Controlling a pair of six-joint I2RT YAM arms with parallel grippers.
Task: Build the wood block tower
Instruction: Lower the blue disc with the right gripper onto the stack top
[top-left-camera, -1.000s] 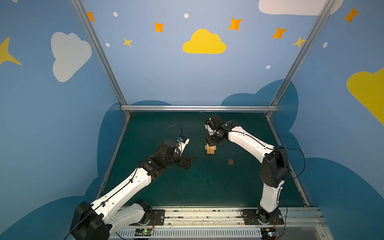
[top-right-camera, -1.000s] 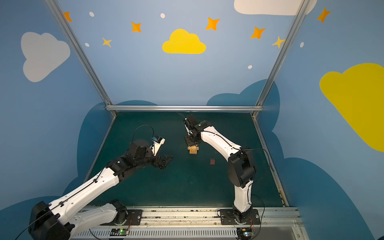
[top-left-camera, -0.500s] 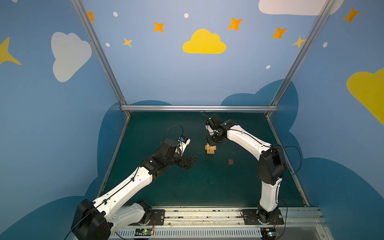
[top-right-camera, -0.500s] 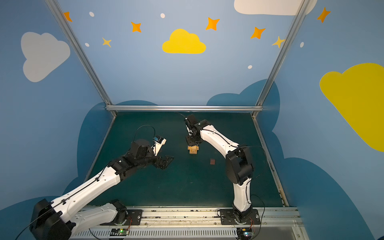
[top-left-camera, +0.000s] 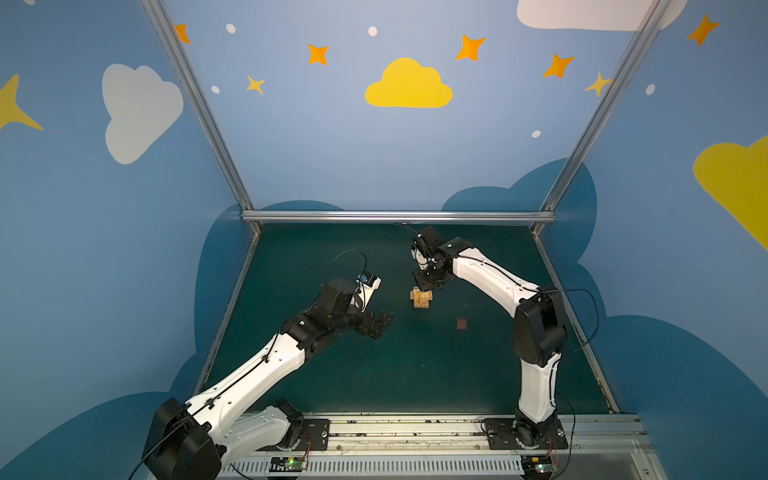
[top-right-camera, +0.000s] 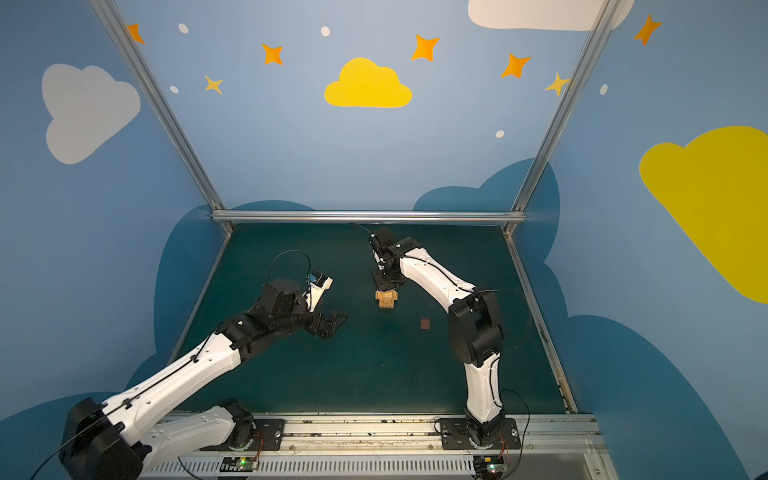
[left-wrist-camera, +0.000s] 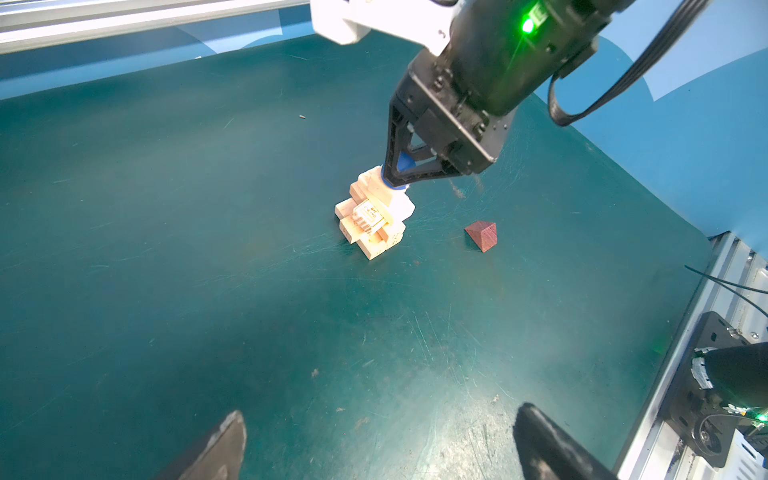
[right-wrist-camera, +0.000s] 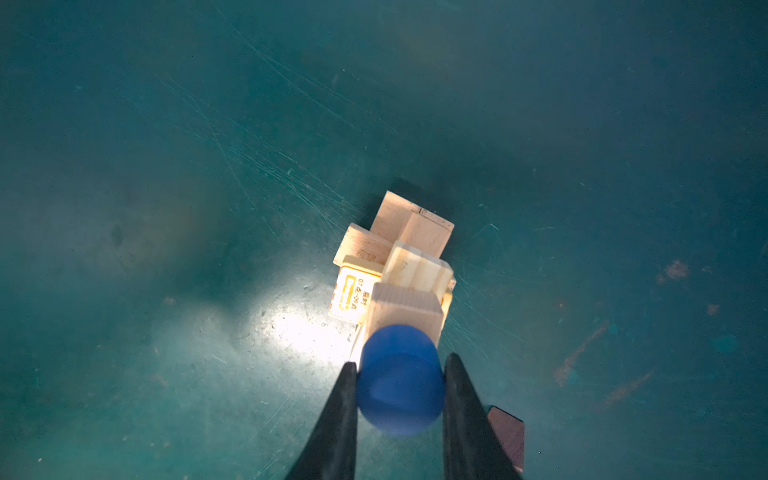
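The wood block tower (top-left-camera: 420, 298) (top-right-camera: 387, 299) (left-wrist-camera: 372, 218) (right-wrist-camera: 409, 257) is a small pile of tan bars in crosswise layers on the green mat. My right gripper (right-wrist-camera: 400, 363) (top-left-camera: 424, 284) (top-right-camera: 385, 286) (left-wrist-camera: 395, 183) hangs just above the pile's top, shut on a blue round piece (right-wrist-camera: 400, 378) (left-wrist-camera: 404, 163). A dark reddish-brown wedge (top-left-camera: 461, 323) (top-right-camera: 424, 323) (left-wrist-camera: 482, 235) (right-wrist-camera: 508, 432) lies on the mat to the right of the pile, apart from it. My left gripper (top-left-camera: 380, 324) (top-right-camera: 332, 323) (left-wrist-camera: 380, 444) is open and empty, left of the pile.
Blue walls with metal frame posts (top-left-camera: 397, 216) close the mat at the back and sides. A metal rail (top-left-camera: 415, 432) carrying both arm bases runs along the front edge.
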